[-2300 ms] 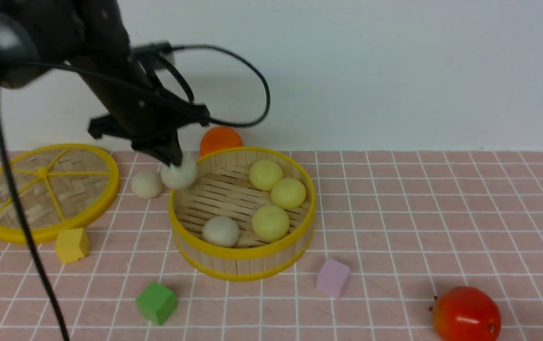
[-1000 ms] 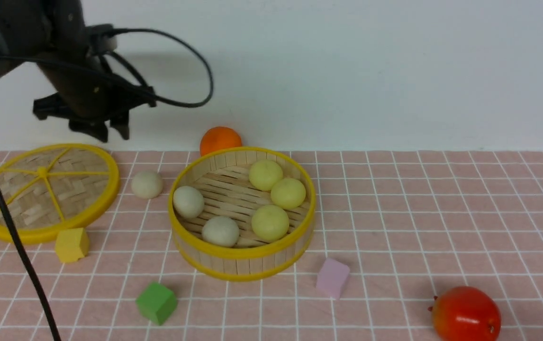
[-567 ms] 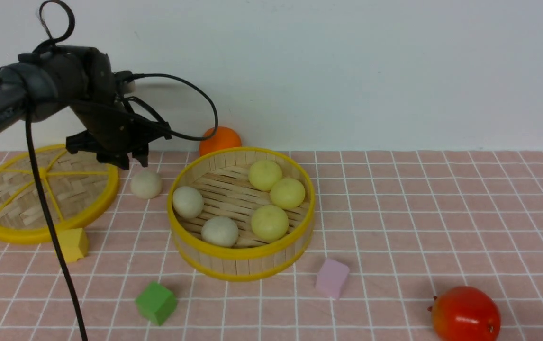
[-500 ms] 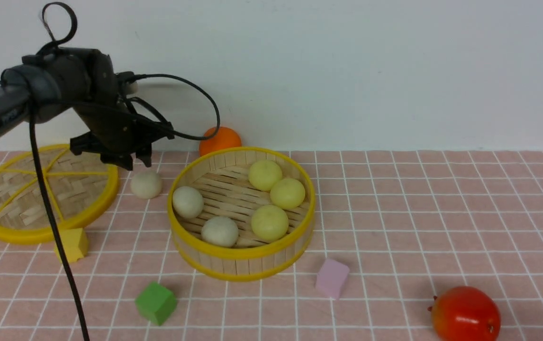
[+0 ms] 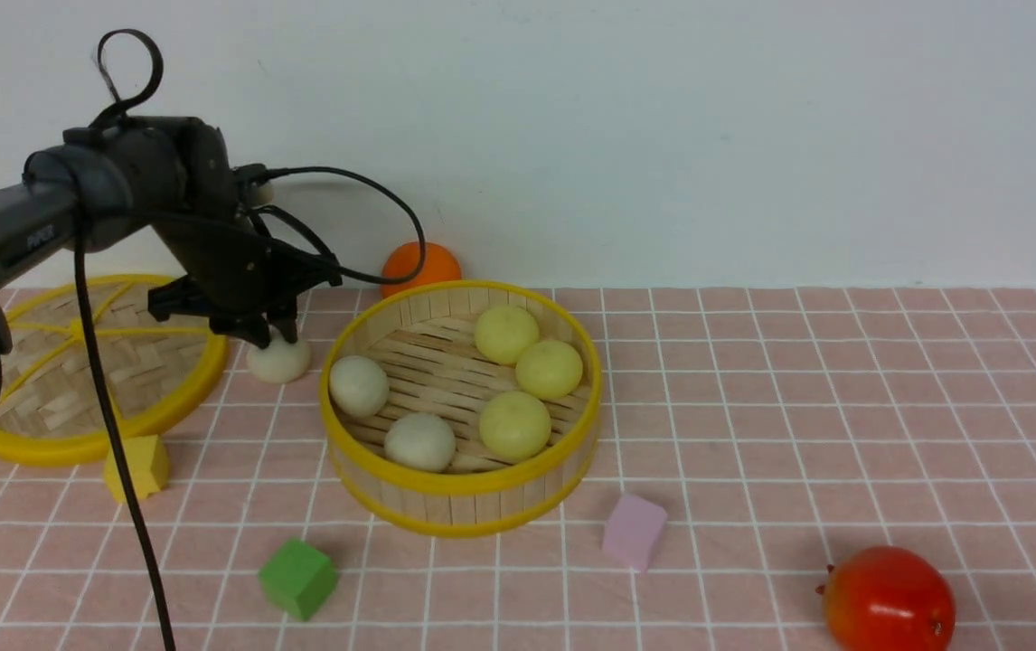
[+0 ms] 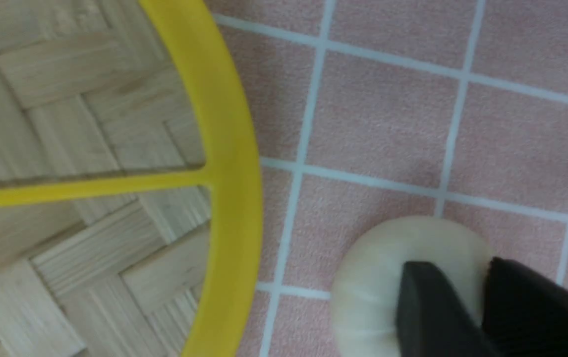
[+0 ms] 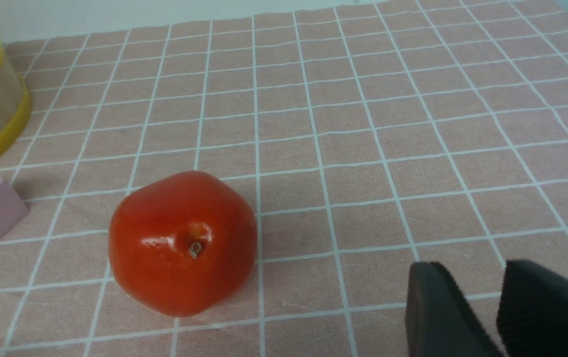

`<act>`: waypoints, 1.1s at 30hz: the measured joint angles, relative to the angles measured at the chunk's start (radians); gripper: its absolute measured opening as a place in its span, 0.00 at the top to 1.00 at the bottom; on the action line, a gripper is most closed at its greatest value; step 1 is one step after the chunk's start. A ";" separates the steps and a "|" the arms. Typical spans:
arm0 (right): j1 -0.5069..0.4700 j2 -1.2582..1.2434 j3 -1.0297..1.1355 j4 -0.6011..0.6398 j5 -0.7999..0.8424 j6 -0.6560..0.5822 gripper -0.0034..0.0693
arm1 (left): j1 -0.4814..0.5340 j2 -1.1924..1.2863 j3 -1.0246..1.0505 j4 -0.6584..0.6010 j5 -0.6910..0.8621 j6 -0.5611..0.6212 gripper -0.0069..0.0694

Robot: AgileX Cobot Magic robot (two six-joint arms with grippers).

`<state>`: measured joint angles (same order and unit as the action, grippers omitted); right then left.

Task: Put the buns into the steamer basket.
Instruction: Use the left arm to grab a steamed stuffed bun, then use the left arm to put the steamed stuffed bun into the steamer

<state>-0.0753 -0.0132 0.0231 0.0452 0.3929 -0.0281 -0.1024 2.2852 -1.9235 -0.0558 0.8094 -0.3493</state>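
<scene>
Starting at the left of the front view, the flat woven lid (image 5: 93, 371) lies on the checked cloth (image 5: 798, 407) at nine o'clock from the steamer basket (image 5: 464, 484), clear of it and not part of the job. Just beside the lid's rim, at ten o'clock from the basket, sits the one bun left outside (image 5: 281, 363), off-white, resting on the cloth. Your left gripper (image 5: 272, 342) is down on top of it. The left wrist view shows both fingers (image 6: 427, 302) against the bun's crown with only a narrow gap between them, but I cannot tell from either view whether the jaws have actually closed on it or merely rest there. The bun shows no sign of being lifted. Moving right, the basket stands upright and open and holds five buns. Two are off-white, at nine o'clock (image 5: 358, 385) and seven o'clock (image 5: 419, 441). Three are pale yellow, at one o'clock (image 5: 506, 333), two o'clock (image 5: 550, 369) and five o'clock (image 5: 515, 424). Its floor is bare at eleven o'clock, the side nearest the loose bun, so I judge there is room for the sixth. Farthest right, your right gripper (image 7: 498, 292) hangs above the cloth near the red fruit (image 7: 182, 243), jaws a little apart and empty, well away from the work. Assessment: five of six buns are placed. What remains is a secure hold on the last bun, a lift over the near rim and a release inside.
</scene>
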 joint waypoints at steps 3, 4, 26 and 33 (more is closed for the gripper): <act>0.000 0.000 0.000 0.000 0.000 0.000 0.63 | 0.000 0.000 -0.002 0.001 0.015 0.000 0.85; 0.000 0.000 0.000 0.000 0.000 0.000 0.63 | 0.000 -0.002 -0.008 0.003 0.026 0.000 0.88; 0.000 0.000 0.000 0.000 0.000 0.000 0.63 | -0.152 -0.058 -0.158 -0.235 0.201 0.040 0.89; 0.000 0.000 0.000 0.000 0.000 0.000 0.63 | -0.152 0.020 -0.157 -0.231 0.181 -0.025 0.82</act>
<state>-0.0753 -0.0132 0.0231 0.0452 0.3929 -0.0281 -0.2541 2.3053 -2.0809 -0.2864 0.9905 -0.3747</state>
